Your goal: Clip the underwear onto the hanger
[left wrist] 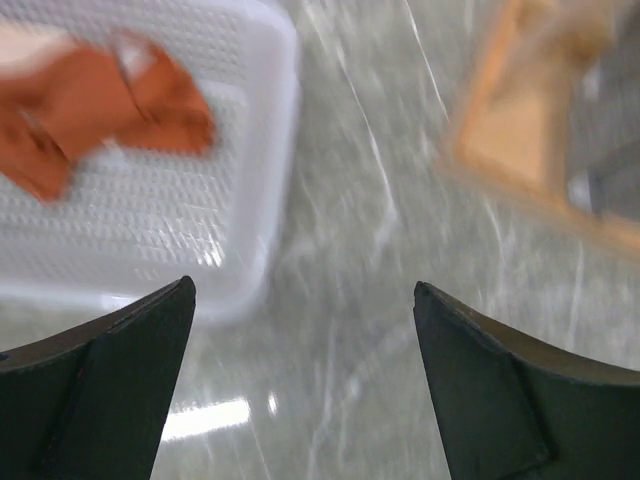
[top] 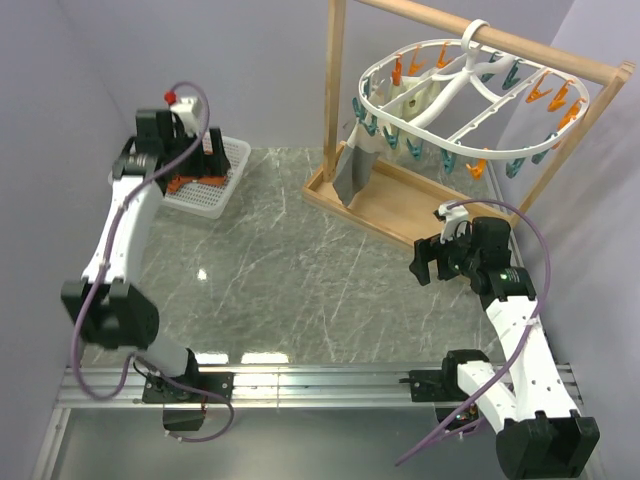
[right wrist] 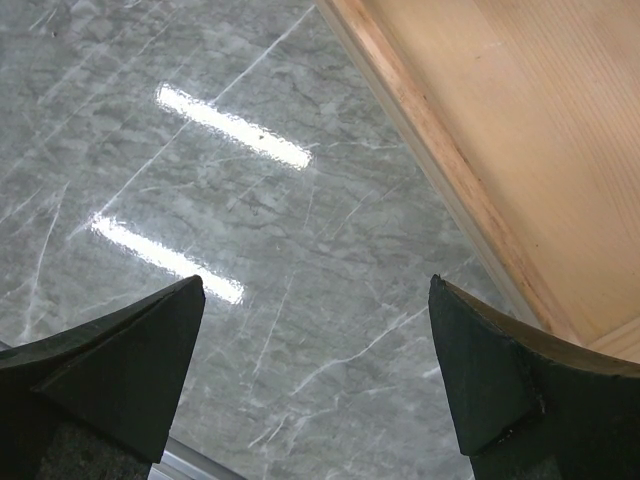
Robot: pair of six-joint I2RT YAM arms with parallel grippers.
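Observation:
The rust-orange underwear (top: 186, 183) lies crumpled in a white basket (top: 228, 172) at the far left. In the blurred left wrist view the underwear (left wrist: 90, 100) sits up and to the left of my fingertips. My left gripper (top: 205, 160) hovers over the basket, open and holding nothing (left wrist: 305, 300). The white oval hanger (top: 470, 100), ringed with orange and teal clothespins, hangs by its hook from a wooden rod at the far right. My right gripper (top: 428, 262) stands open and empty above the marble (right wrist: 315, 290), near the wooden base's front edge.
A wooden frame with a flat base (top: 385, 205) holds the rod (top: 520, 45). A grey cloth (top: 352, 172) and a cream cloth (top: 415, 100) hang from the hanger's pins. The base's edge (right wrist: 430, 150) runs just right of my right fingers. Purple walls close in both sides.

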